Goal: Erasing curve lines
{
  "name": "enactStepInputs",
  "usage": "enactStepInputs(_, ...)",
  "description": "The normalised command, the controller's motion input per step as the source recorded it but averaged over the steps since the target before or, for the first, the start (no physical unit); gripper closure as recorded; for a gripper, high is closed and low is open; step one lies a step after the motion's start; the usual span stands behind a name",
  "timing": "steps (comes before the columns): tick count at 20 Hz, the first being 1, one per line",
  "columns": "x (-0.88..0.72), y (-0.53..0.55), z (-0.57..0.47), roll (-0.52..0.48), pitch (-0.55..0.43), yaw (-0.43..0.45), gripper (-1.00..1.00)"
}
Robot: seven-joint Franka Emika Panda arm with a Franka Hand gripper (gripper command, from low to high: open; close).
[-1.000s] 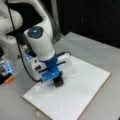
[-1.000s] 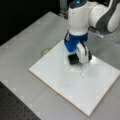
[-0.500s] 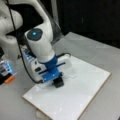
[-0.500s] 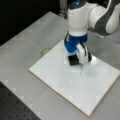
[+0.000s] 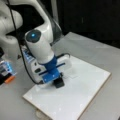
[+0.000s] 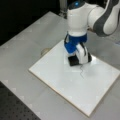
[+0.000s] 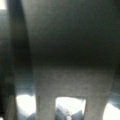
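Front view: eraser [image 6: 73, 60] touches curve lines [image 6: 81, 71]

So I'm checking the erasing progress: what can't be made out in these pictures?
- Wrist view: a dark blurred surface fills most of the frame, hiding the white board.
- A front view: the curve lines run up behind the black eraser block; that end is hidden.
- Both front views: the gripper body hides the jaws.
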Motion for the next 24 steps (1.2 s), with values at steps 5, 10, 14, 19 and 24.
enactStepInputs(5, -0.14, 0.12, -0.25, 0.044, -0.184, -0.064, 1.00)
enactStepInputs(10, -0.10, 0.17, -0.28, 0.030, -0.173, -0.065, 1.00)
enactStepInputs(14, -0.08, 0.22, -0.32, 0.027, -0.171, -0.087, 1.00)
enactStepInputs(19, -0.14, 0.22, -0.33, 0.046, -0.158, -0.123, 1.00)
enactStepInputs(24, -0.15, 0.27, -0.35, 0.057, -0.149, -0.157, 1.00)
